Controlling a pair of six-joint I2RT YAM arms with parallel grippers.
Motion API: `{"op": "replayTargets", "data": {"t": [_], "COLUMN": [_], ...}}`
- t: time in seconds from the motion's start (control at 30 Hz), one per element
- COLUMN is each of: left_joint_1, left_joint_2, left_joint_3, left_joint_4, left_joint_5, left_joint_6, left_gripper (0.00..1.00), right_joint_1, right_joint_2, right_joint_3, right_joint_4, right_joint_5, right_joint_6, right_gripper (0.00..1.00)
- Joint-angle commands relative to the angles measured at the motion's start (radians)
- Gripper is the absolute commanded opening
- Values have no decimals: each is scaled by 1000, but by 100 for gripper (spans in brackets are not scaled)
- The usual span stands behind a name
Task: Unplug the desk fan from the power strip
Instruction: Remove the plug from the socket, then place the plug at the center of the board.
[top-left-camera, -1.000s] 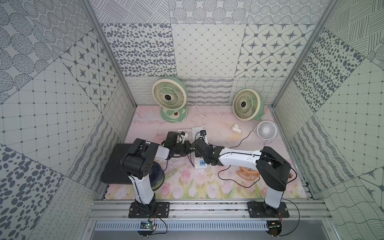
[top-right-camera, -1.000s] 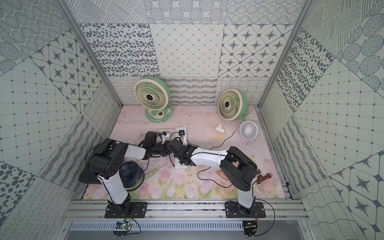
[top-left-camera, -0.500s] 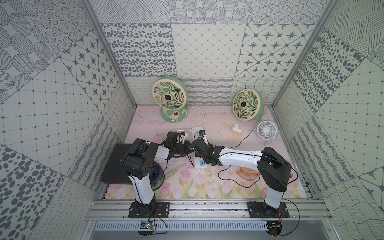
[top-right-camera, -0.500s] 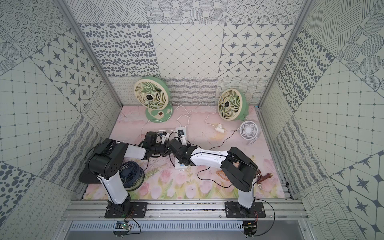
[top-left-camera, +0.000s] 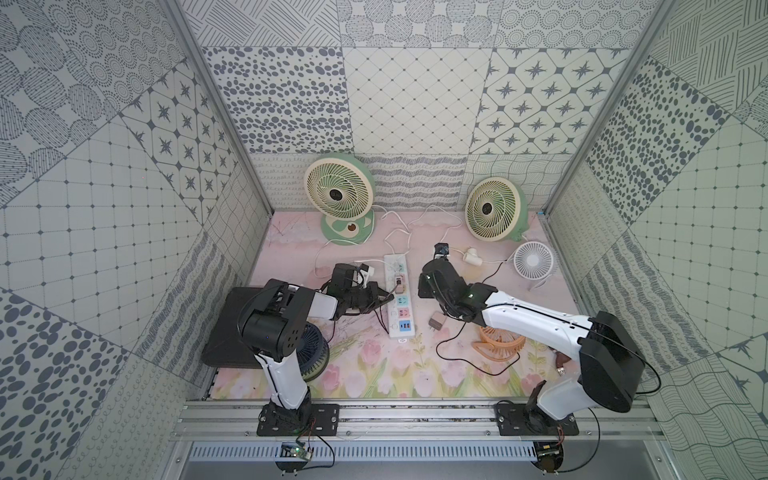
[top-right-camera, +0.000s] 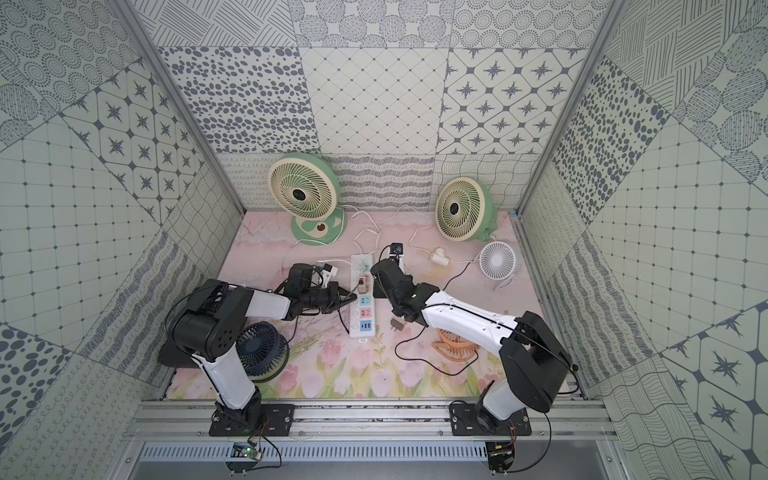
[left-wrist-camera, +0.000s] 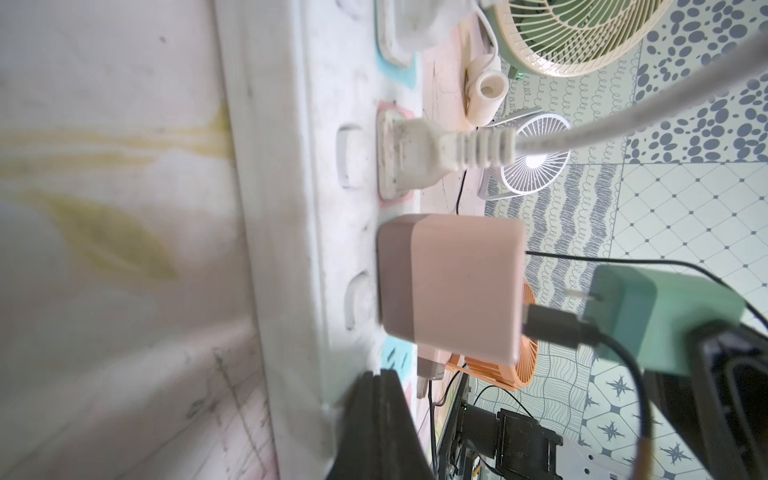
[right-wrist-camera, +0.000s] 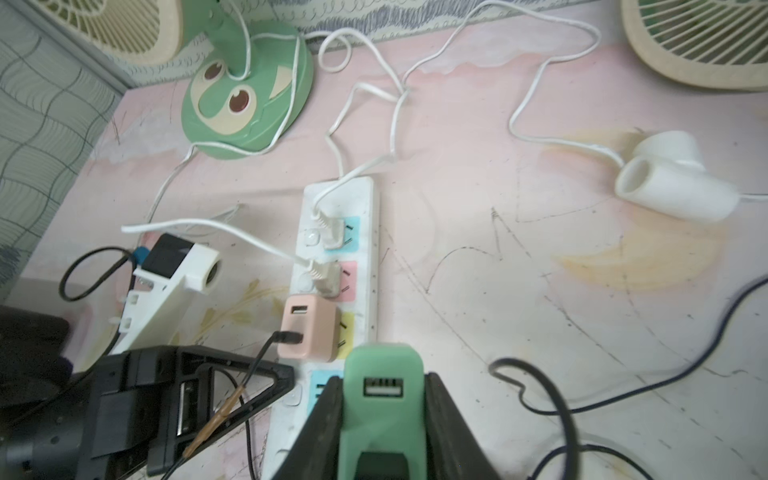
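Your right gripper (right-wrist-camera: 382, 390) pinches the green adapter (right-wrist-camera: 380, 365), prongs out. Lift straight, left gripper (top-left-camera: 384, 298) pressed together against the power strip (right-wrist-camera: 370, 216).

— We see white shells and bulky black joints on the left arm (top-left-camera: 286, 370) and right arm (top-left-camera: 536, 320).
— We also see black, screwed base plates (top-left-camera: 297, 419) on the rail (top-left-camera: 415, 417), with thin black cables (top-left-camera: 653, 374) looping near it.

Both top views look steeply down from above the front rail (top-left-camera: 415, 417) onto the whole enclosure; the left wrist view skims close along the power strip (left-wrist-camera: 282, 208), the right wrist view looks down on it from near, both showing the green adapter (right-wrist-camera: 382, 399).
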Motion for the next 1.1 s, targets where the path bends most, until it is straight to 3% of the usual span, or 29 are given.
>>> {"op": "replayTargets", "data": {"t": [0.0,0.2,0.33,0.8,1.07], "left_joint_1": [19,25,28,30,31], "left_joint_2": [-19,-35,-45,-58,-72], "left_joint_3": [-9,-15,-19,-21,-15], "left_joint_4": [-94,-89,-85,-83,-85], "left_joint_5": [-50,-51,-50,-45,-38], "left_joint_6": [39,43,45,52,51], "left_gripper": [0,0,0,0,0], "right_joint_1": [-85,-253,-306,-360,-365], "right_joint_2": [-49,-21,49,172,127], "right_joint_3": [-49,-96,-95,-67,-64], "right_joint_4": [22,23,23,23,5], "right_joint_5": [-125,-305,-391,-420,-396], "right_joint_6": [-14,-11,-25,-41,-49], "right_gripper": [19,20,21,35,49]}}
